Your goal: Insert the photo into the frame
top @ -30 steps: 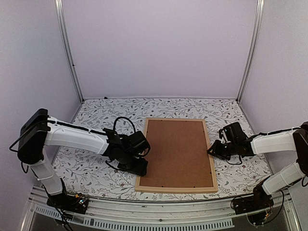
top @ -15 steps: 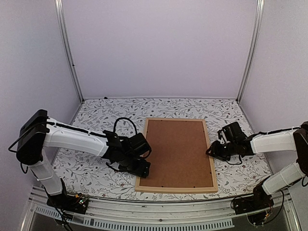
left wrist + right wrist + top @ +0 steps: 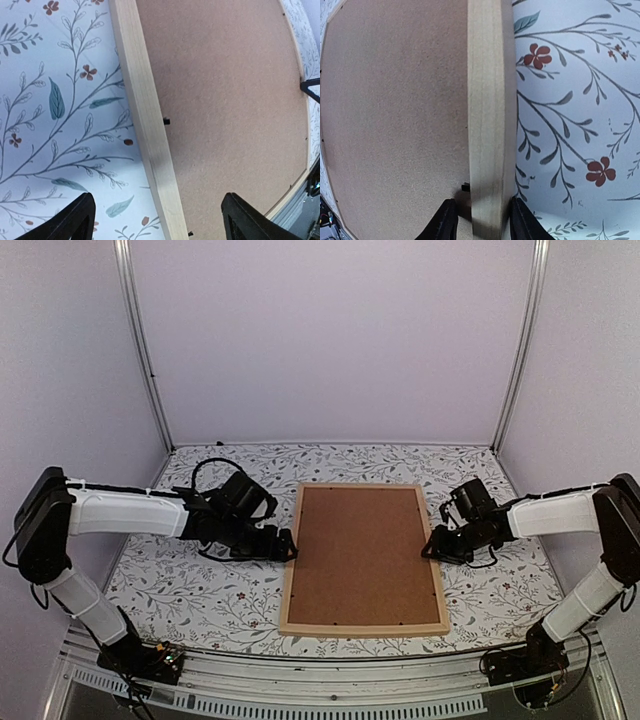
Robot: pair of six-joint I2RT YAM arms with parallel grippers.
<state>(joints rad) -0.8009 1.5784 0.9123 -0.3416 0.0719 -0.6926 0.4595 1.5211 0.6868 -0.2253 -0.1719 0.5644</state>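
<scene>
Your large rectangular light-wood frame (image 3: 362, 629) is lying flat mid floral-print table (image 3: 200, 590), plain brown backing board (image 3: 362, 555) facing up. Left gripper (image 3: 290, 545) is spread wide across its left rail. Right gripper (image 3: 428, 548) is partly open, straddling the right rail without quite pinching it.

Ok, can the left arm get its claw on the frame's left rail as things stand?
Probably yes. The left claw is open, its fingers straddling the left rail of the wooden frame, one over the floral tabletop, one over the brown backing board, with nothing between them and the wood.
</scene>
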